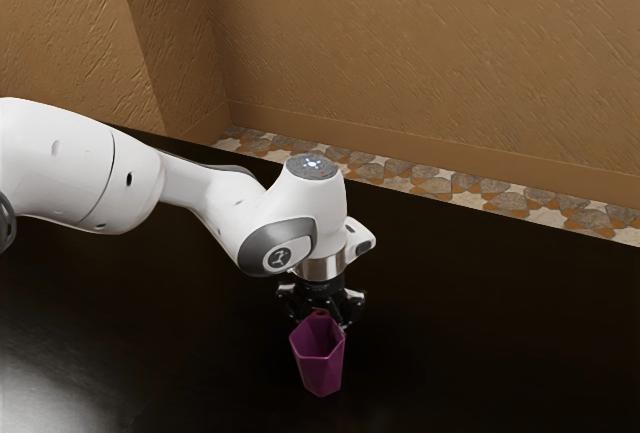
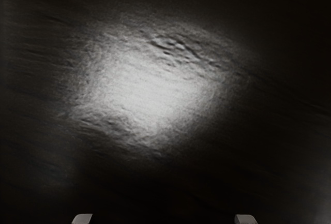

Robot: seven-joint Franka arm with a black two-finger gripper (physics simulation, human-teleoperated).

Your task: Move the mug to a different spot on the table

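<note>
So, closest to the camera: 1 purple faceted plastic mug [image 1: 318, 358], upright, open top facing up, sitting just in front of the jaws with its rim right up at them. Just above it is the 1 black two-finger gripper [image 1: 320, 311], pointing straight down. The jaws aren't clamped on the mug, they're standing open. Above that comes the 1 white jointed robot arm [image 1: 200, 198], reaching in from the exterior view's left. All of it is over 1 glossy black wooden table [image 1: 500, 333]; the wrist view has 1 bright patch of glare [image 2: 145, 100] on the wood below the hand. Beyond the jaws, past the table's far edge, runs 1 strip of patterned tile floor [image 1: 470, 188], then 2 brown textured walls [image 1: 430, 43] meeting at 1 corner.
</note>
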